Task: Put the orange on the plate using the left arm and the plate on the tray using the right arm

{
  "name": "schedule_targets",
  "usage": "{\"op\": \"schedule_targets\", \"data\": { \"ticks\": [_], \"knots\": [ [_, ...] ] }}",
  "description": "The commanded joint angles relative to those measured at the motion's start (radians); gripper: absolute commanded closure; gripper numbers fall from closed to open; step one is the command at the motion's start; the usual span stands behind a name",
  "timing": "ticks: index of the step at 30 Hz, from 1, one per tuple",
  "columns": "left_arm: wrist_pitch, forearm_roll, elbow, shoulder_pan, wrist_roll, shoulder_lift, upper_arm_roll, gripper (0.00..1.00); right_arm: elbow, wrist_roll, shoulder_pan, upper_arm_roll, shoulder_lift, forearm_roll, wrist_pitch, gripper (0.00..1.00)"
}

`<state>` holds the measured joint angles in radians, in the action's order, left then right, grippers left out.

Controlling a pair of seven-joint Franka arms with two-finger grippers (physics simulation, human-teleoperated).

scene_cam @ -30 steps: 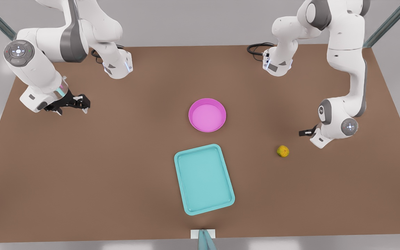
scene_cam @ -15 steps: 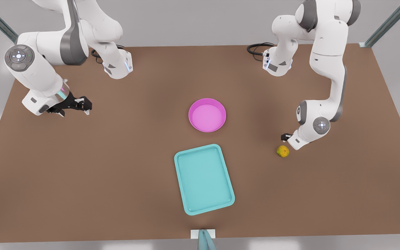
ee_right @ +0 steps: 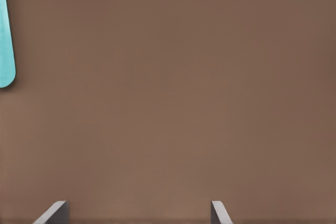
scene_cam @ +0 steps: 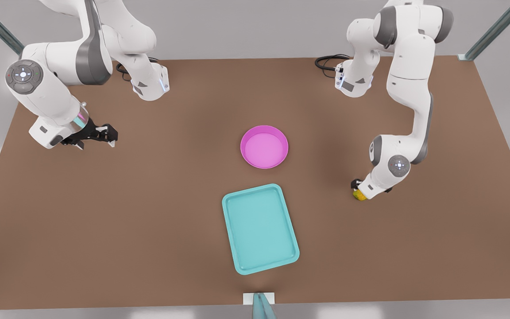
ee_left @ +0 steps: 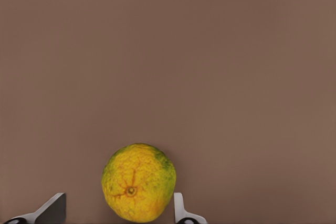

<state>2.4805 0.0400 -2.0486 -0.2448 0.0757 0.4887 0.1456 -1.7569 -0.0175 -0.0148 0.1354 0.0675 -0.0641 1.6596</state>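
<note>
Your left gripper point(scene_cam: 358, 189), right of frame: jaws released around the orange point(ee_left: 138, 182). Your right gripper point(scene_cam: 104, 134), upper left: jaws released, waiting over the worktop point(scene_cam: 148, 199)

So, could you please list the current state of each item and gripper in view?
Orange: on the table, between the left gripper's open fingers, not lifted.
Plate: empty, upright on the table, apart from the tray.
Tray: empty, flat on the table.
Left gripper: open, down around the orange.
Right gripper: open, waiting over bare table at the front view's left.
</note>
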Motion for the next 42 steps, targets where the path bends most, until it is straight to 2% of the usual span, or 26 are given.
{"op": "schedule_targets", "data": {
  "ticks": [1,10,24,25,26,27,31,34,35,36,38,40,42],
  "knots": [
    [0.006,-0.002,0.021,-0.001,-0.056,0.017,0.000,0.00,0.000,-0.001,-0.002,0.000,0.000,0.001,-0.001,0.00],
    [0.008,-0.003,0.030,-0.004,-0.056,0.071,-0.003,0.00,0.000,-0.002,-0.002,0.000,-0.006,0.003,0.000,0.00],
    [0.009,-0.002,0.044,-0.004,-0.056,0.083,-0.011,0.00,-0.003,-0.002,-0.002,0.000,-0.009,0.010,-0.001,0.00],
    [0.009,0.000,0.044,-0.004,-0.056,0.082,-0.011,0.03,-0.003,-0.002,-0.002,0.000,-0.009,0.012,-0.001,0.00],
    [0.009,-0.002,0.045,-0.004,-0.056,0.082,-0.011,0.21,-0.003,-0.002,-0.002,0.000,-0.011,0.012,0.000,0.00],
    [0.009,-0.002,0.047,-0.004,-0.056,0.083,-0.011,0.25,-0.003,-0.002,-0.002,0.000,-0.011,0.015,-0.001,0.00],
    [0.009,0.000,0.053,-0.004,-0.054,0.082,-0.011,0.33,-0.003,-0.002,-0.002,0.000,-0.012,0.017,-0.001,0.00],
    [-0.026,0.009,0.054,-0.014,-0.117,0.056,-0.035,0.33,-0.003,-0.002,-0.002,-0.002,-0.012,0.017,0.000,0.00],
    [-0.100,0.011,0.093,-0.073,-0.215,0.039,-0.037,0.32,-0.003,-0.002,-0.002,-0.002,-0.012,0.017,0.000,0.00],
    [-0.271,0.012,0.171,-0.122,-0.284,0.019,-0.041,0.31,-0.003,-0.002,-0.002,0.000,-0.012,0.017,-0.001,0.00],
    [-0.517,0.012,0.306,-0.243,-0.554,0.008,-0.121,0.31,-0.003,-0.002,-0.002,-0.002,-0.014,0.017,-0.001,0.00],
    [-0.647,0.026,0.395,-0.408,-0.740,0.025,-0.127,0.31,-0.003,-0.002,-0.002,-0.002,-0.015,0.017,0.000,0.00],
    [-0.649,0.080,0.478,-0.545,-0.888,0.114,-0.129,0.31,-0.003,-0.004,-0.002,0.000,-0.015,0.017,0.000,0.00]
  ]
}}
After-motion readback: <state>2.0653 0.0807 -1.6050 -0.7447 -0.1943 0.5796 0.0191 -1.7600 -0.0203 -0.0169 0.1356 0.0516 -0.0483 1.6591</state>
